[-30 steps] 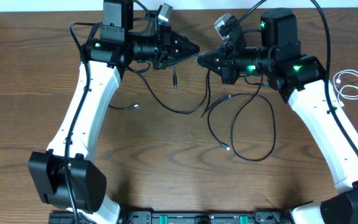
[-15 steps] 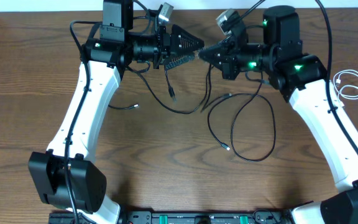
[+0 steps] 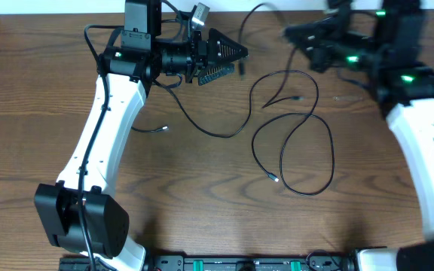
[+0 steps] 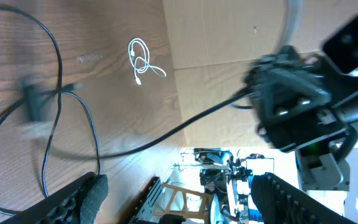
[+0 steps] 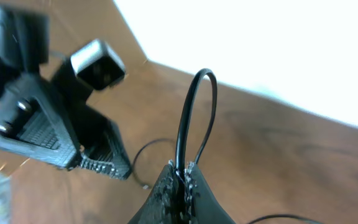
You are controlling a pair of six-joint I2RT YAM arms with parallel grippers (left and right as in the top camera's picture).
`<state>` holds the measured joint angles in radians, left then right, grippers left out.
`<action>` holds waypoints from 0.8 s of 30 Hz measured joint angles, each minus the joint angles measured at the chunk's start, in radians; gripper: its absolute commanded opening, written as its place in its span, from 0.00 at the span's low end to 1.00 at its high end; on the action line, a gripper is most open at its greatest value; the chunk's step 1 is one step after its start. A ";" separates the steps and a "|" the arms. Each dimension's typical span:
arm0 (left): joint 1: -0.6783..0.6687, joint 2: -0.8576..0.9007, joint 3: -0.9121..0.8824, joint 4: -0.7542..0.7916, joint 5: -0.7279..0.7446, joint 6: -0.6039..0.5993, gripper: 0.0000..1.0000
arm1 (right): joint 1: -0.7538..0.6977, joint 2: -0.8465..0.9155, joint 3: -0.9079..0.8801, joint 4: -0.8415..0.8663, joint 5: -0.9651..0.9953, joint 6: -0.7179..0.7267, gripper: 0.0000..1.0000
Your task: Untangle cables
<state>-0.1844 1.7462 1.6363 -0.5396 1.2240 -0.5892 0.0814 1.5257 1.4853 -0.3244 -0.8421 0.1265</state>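
My left gripper (image 3: 236, 62) hovers at the table's back middle, open, with nothing between its fingers (image 4: 82, 196). To its right, my right gripper (image 3: 292, 34) is blurred near the back edge. In the right wrist view it (image 5: 184, 174) is shut on a black cable (image 5: 197, 112) that loops up out of the jaws. That cable (image 4: 185, 127) hangs slack across the left wrist view. A black cable (image 3: 330, 150) lies in loose loops mid-table, and another black strand (image 3: 202, 128) trails below the left gripper. A short white cable (image 4: 142, 59) lies coiled; the overhead view does not show it.
The left arm's white link (image 3: 100, 135) slants across the left of the table, and the right arm's (image 3: 428, 150) runs down the right side. A small plug end (image 3: 160, 128) lies beside the left arm. The table's back edge (image 3: 277, 10) is close behind both grippers.
My left gripper has opened and let go of the black cable. My right gripper, still shut on it, has moved right and back, drawing the cable away from the left gripper.
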 measured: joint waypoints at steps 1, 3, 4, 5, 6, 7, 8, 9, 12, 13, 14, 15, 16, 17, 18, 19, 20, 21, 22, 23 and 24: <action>0.000 0.000 0.000 0.000 0.000 0.000 0.79 | -0.020 -0.018 0.000 0.000 -0.001 0.000 0.01; 0.000 0.000 0.000 0.000 0.000 0.000 0.79 | -0.073 -0.065 0.000 0.003 -0.003 0.000 0.01; 0.000 0.000 0.000 0.000 0.000 0.000 0.79 | -0.105 -0.085 0.000 0.003 -0.005 0.000 0.01; 0.000 0.000 0.000 0.000 0.000 0.000 0.79 | -0.131 -0.101 0.000 0.003 -0.008 -0.001 0.01; 0.000 0.000 0.000 0.000 0.000 0.000 0.79 | -0.160 -0.114 0.000 -0.001 -0.007 -0.001 0.01; 0.000 0.000 0.000 0.000 0.000 0.001 0.79 | -0.187 -0.121 0.000 -0.009 -0.002 -0.001 0.01; 0.000 0.000 0.000 0.000 0.000 0.002 0.79 | -0.224 -0.124 0.000 -0.029 0.015 -0.005 0.01; 0.000 0.000 0.000 0.000 0.000 0.003 0.79 | -0.240 -0.124 0.000 -0.041 0.030 -0.006 0.01; 0.000 0.000 0.000 0.000 0.000 0.003 0.79 | -0.299 -0.111 0.000 -0.108 0.122 -0.021 0.01; 0.000 0.000 0.000 0.000 0.000 0.003 0.79 | -0.314 -0.106 0.000 -0.127 0.160 -0.027 0.01; 0.000 0.000 0.000 0.000 0.000 0.003 0.79 | -0.329 -0.098 0.000 -0.143 0.206 -0.033 0.01; 0.000 0.000 0.000 0.000 0.000 0.003 0.79 | -0.341 -0.092 0.000 -0.153 0.246 -0.037 0.01; 0.000 0.000 0.000 0.000 0.000 0.003 0.79 | -0.354 -0.085 0.000 -0.162 0.291 -0.042 0.01; 0.000 0.000 0.000 0.000 0.000 0.003 0.79 | -0.367 -0.077 0.000 -0.167 0.332 -0.047 0.01; 0.000 0.000 0.000 0.000 0.000 0.003 0.79 | -0.380 -0.068 0.000 -0.171 0.371 -0.050 0.01; 0.000 0.000 0.000 0.000 0.000 0.003 0.79 | -0.393 -0.058 0.000 -0.177 0.412 -0.055 0.01; 0.000 0.000 0.000 0.000 0.000 0.003 0.79 | -0.403 -0.048 0.000 -0.181 0.443 -0.056 0.01; 0.000 0.000 0.000 0.000 0.000 0.003 0.79 | -0.413 -0.039 0.000 -0.186 0.468 -0.059 0.01; 0.000 0.000 0.000 0.000 0.000 0.003 0.79 | -0.424 -0.026 0.000 -0.193 0.496 -0.060 0.01; 0.000 0.000 0.000 0.000 0.000 0.003 0.79 | -0.433 -0.014 0.000 -0.201 0.521 -0.061 0.01; 0.000 0.000 0.000 0.000 0.000 0.003 0.79 | -0.440 0.000 0.000 -0.211 0.546 -0.063 0.01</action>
<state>-0.1844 1.7462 1.6363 -0.5396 1.2240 -0.5865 -0.3588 1.5261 1.4857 -0.5354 -0.2962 0.0639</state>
